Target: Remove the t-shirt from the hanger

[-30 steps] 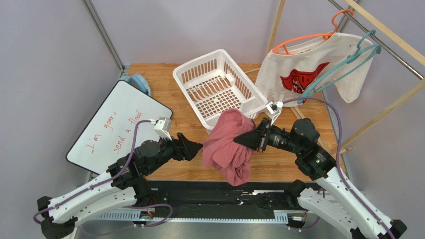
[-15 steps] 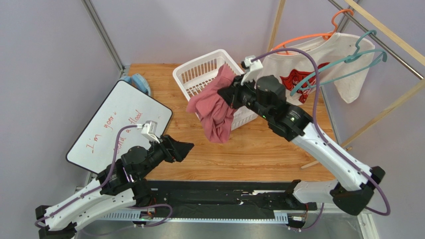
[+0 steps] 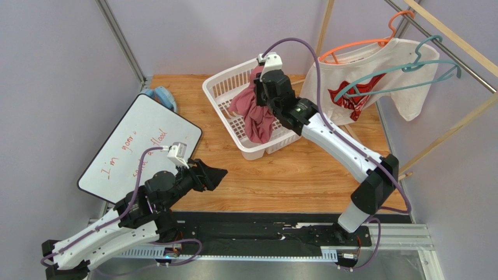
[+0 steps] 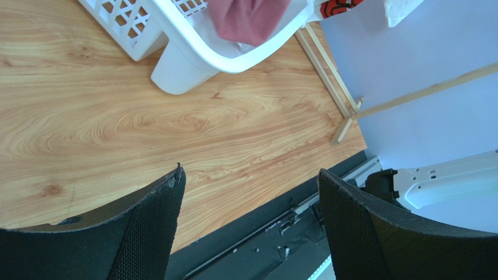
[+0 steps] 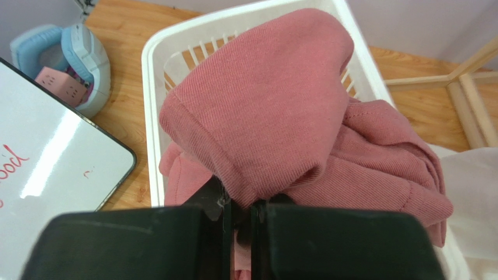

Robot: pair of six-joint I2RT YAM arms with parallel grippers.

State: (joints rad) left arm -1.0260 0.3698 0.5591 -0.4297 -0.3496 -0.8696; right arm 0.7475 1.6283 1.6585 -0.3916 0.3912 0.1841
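Wooden table (image 3: 304, 181): at its far edge the t-shirt (image 3: 257, 119) is gripped by the closed right gripper (image 5: 241, 209) over the basket (image 3: 217, 81); the left gripper (image 4: 248, 175) is spread open, empty

Bare tabletop (image 3: 304, 175) lies open at 6 o'clock of the basket (image 3: 232, 70), whose inside the t-shirt (image 3: 257, 119) partly fills. The whiteboard (image 3: 137, 140) blocks 9 o'clock; the hung white shirt (image 3: 409, 104) and wooden rack (image 3: 450, 132) close off 3 o'clock.

Dusty-red t-shirt (image 3: 255, 116); teal hanger (image 3: 411, 66); white basket (image 5: 153, 105).
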